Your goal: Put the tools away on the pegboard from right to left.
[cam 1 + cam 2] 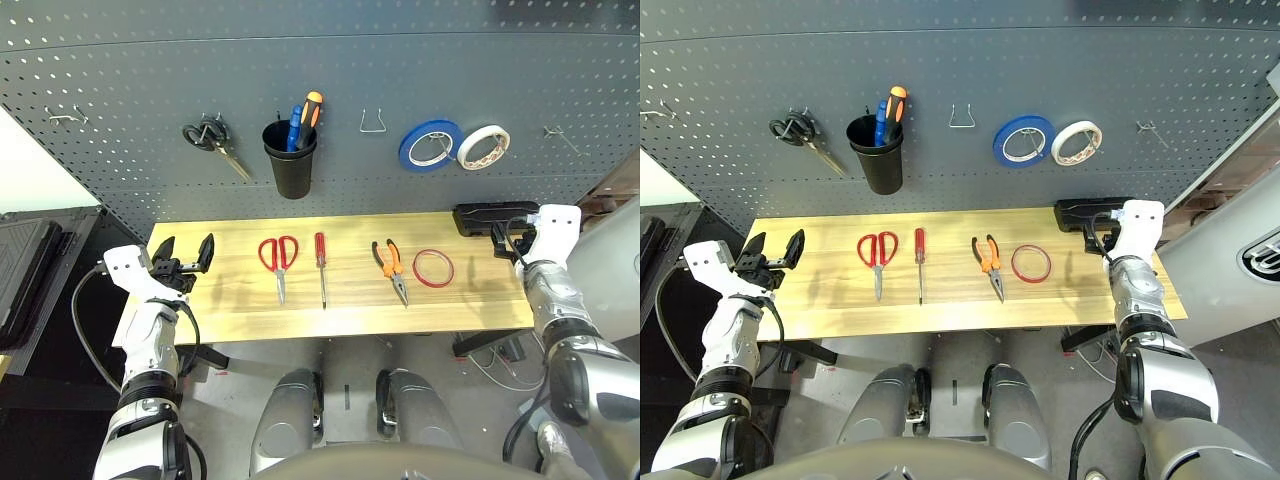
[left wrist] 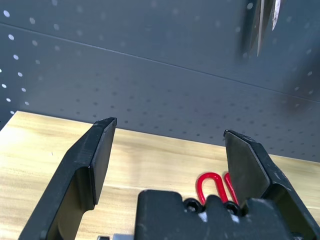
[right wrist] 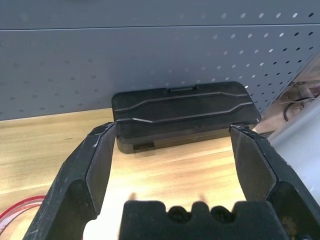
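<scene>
Bench (image 1: 470,300) w/ tape ring (image 1: 433,268), pliers (image 1: 391,265); left hand (image 1: 185,256) & right hand (image 3: 172,150) both spread wide, empty.

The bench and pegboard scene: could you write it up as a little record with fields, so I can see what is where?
bench: wooden, below the pegboard
lying on bench, robot's left to right: red-handled scissors; screwdriver; pliers; red tape ring; black case
hanging on pegboard: black-handled scissors; black cup; blue tape roll; white tape roll
left gripper: fingers open, holding nothing
right gripper: fingers open, facing the case
</scene>
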{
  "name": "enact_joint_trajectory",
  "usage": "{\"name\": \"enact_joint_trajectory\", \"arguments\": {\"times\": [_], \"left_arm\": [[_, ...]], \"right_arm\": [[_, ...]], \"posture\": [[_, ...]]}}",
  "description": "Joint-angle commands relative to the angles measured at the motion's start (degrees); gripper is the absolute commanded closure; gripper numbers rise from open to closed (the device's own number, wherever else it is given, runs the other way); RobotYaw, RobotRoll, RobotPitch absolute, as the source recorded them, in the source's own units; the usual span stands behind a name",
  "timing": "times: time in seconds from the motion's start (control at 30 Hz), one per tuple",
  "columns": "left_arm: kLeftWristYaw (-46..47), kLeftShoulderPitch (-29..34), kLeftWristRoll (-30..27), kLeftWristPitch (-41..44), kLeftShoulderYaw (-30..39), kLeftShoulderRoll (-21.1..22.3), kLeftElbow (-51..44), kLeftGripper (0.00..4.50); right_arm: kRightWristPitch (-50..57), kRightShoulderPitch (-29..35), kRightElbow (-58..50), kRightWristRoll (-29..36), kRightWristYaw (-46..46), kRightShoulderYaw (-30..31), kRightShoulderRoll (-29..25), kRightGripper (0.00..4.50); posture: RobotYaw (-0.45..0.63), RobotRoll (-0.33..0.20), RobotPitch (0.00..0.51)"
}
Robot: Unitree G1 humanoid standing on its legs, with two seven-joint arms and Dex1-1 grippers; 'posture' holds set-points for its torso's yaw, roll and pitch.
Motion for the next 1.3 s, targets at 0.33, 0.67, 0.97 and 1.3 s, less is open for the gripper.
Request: {"name": "enact_joint_trajectory", "arguments": {"times": [0.33, 0.67, 0.97, 1.3], "left_arm": [[-8.44, 4.30, -0.20, 5.24, -5.64, 0.75, -9.44, 0.03], [-20.23, 13.80, 1.14, 16.67, -14.93, 9.21, -31.16, 0.03], [-22.71, 17.13, 6.01, 21.17, -21.29, 15.46, -38.86, 0.03], [-21.58, 17.07, 8.16, 24.00, -22.55, 17.34, -42.44, 0.03]], "right_arm": [[2.81, -0.33, 0.68, -1.45, 2.84, 1.95, -2.72, 0.00], [9.72, -2.71, -0.57, -5.44, 16.06, 8.60, -8.36, 0.00], [15.87, -6.63, -3.40, -8.96, 37.66, 16.79, -10.52, 0.00], [16.07, -10.43, 0.27, -17.13, 46.22, 27.33, -8.56, 0.00]], "posture": [[0.06, 0.000, 0.127], [0.09, 0.000, 0.178], [0.11, 0.000, 0.216], [0.16, 0.000, 0.243]]}}
